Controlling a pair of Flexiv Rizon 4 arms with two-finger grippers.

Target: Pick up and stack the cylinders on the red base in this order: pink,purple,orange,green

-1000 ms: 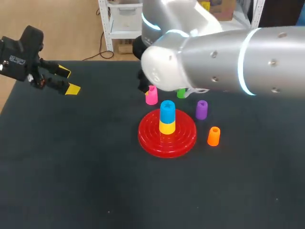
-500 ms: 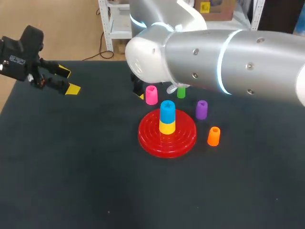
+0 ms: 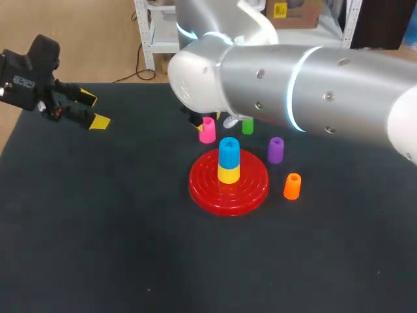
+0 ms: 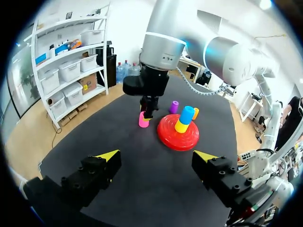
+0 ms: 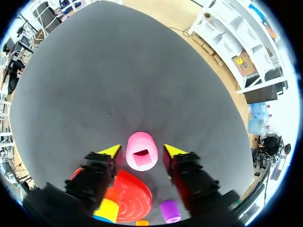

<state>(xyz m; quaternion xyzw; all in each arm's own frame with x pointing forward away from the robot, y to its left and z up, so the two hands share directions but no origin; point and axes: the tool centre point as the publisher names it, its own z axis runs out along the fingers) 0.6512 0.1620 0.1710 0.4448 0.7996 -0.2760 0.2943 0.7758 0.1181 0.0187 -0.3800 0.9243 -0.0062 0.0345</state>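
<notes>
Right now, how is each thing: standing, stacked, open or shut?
pink cylinder: upright on table, not gripped.
purple cylinder: upright on table.
orange cylinder: upright on table.
green cylinder: on table, partly hidden.
yellow cylinder: on red base.
blue cylinder: stacked on yellow cylinder.
left pincer: open, empty.
right pincer: open, fingers either side of pink cylinder.

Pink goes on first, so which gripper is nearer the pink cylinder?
Right. The right gripper, open, straddles the pink cylinder; the left gripper hangs far off across the table.

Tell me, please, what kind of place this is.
Probably a robot lab bench: a dark table holds a red base, and the right pincer stands open around the pink cylinder.
</notes>
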